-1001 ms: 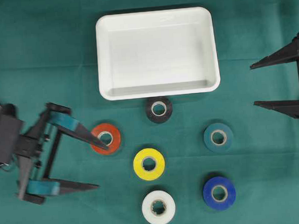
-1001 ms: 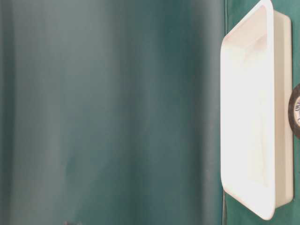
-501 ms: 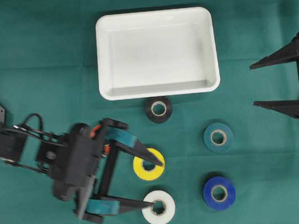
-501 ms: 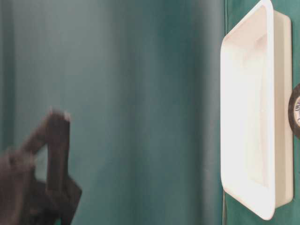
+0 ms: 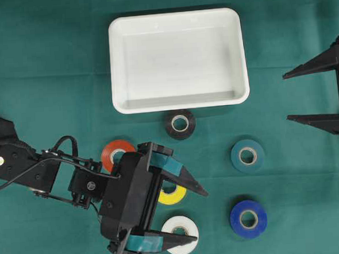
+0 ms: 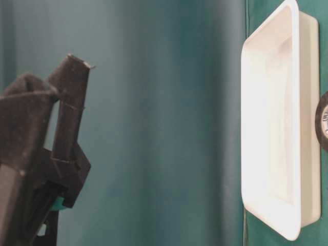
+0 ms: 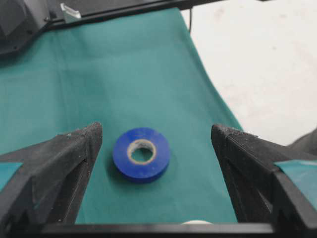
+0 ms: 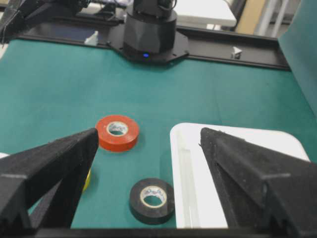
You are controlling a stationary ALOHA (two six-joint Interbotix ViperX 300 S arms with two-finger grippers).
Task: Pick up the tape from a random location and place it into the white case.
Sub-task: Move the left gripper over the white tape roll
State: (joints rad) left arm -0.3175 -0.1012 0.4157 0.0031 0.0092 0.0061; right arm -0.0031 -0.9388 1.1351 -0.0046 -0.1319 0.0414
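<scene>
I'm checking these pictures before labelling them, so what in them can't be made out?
- Yellow roll: overhead, mostly hidden under the left gripper.
- White roll: overhead, partly covered by the lower finger.
- Red roll: overhead, its lower right is hidden by the arm.
- Black roll: table-level view, cut off by the right edge.
- White case: table-level view, blurred by glare.
- Which roll the gripper will take: not shown.

Black arms, teal-taped black tool [image 5: 195,214] fingers

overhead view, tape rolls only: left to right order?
red roll → black roll → blue roll → teal roll. Yellow and white rolls left out: they sit under the left gripper and overlap in x.
</scene>
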